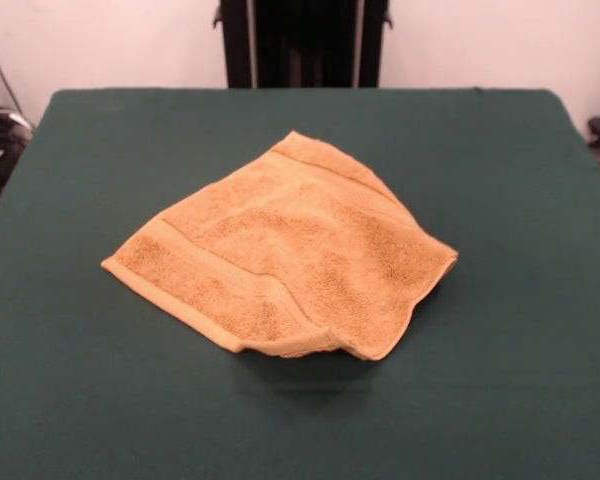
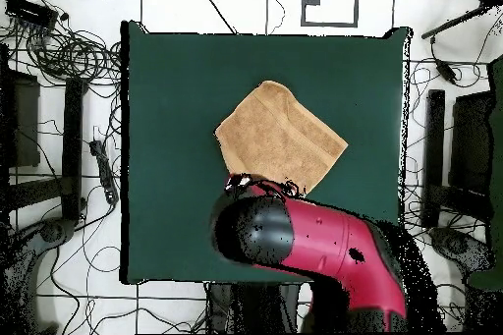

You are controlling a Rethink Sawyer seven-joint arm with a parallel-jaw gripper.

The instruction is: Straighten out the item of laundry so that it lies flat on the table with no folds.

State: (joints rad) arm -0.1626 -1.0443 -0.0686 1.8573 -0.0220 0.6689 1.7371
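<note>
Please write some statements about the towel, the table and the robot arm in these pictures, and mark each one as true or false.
1. The towel lies fully flat with no folds. False: its edge nearest the front camera is turned under and raised.
2. The towel rests on the green table. True.
3. The towel hangs over the table's edge. False: it sits well inside, green cloth all round in the front view.
4. In the overhead view the red and black arm covers one corner of the towel. True.
5. A second towel lies on the table. False: only one.
</note>
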